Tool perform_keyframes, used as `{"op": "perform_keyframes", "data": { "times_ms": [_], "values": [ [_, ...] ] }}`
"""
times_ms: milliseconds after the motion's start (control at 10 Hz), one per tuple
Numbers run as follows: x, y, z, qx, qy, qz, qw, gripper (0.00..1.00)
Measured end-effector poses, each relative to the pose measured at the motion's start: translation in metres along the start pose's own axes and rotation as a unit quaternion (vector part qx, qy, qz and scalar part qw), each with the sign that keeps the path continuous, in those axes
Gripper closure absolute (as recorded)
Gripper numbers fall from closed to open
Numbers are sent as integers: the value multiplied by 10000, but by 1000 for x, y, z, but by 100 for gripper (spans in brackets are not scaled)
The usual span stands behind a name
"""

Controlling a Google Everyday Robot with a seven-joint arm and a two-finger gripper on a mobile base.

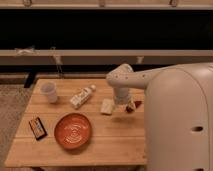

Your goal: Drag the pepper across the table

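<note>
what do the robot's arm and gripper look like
The arm is smooth, off-white and rounded: a thick tube running from the big white body to a bulbous joint. The gripper hangs below that joint, over the right side of the table, just left of the pepper, and looks the same pale white. No cables or markings show.

The white robot body [180,120] is hiding one end of the bench [110,136]; the pincer [124,104], beside the pepper [133,105], is blurring into the arm [122,77].
</note>
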Motion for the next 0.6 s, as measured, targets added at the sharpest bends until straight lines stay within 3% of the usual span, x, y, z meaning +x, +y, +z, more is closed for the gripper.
{"op": "perform_keyframes", "data": {
  "times_ms": [500, 600],
  "values": [
    [-17, -7, 42, -40, 131, 435, 9990, 20],
    [-19, -9, 48, -80, 180, 611, 9979, 28]
  ]
}}
